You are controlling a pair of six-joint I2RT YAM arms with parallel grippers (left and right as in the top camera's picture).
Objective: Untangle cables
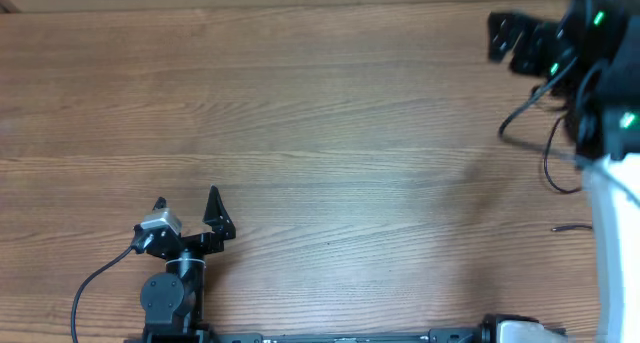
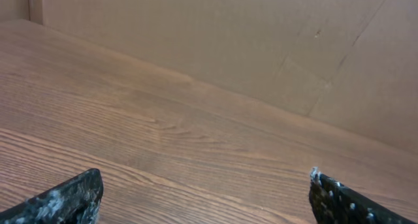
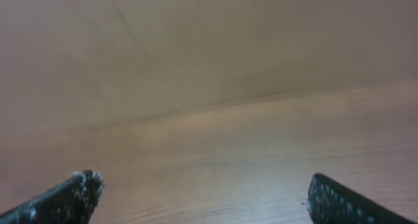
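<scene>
Both wide apart and empty: left gripper [image 1: 186, 197], right gripper [image 3: 204, 179]; cables [image 1: 572, 227] show a curved loop and one thin end beside the white arm cover [image 1: 612, 253]; probably best to approach low there and pinch a single strand.

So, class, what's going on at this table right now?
Nothing is being handled yet. The left end effector and the right end effector both stand open and empty over the brown wooden table. A short stretch of thin dark cord lies near the table's right edge, untouched.
</scene>
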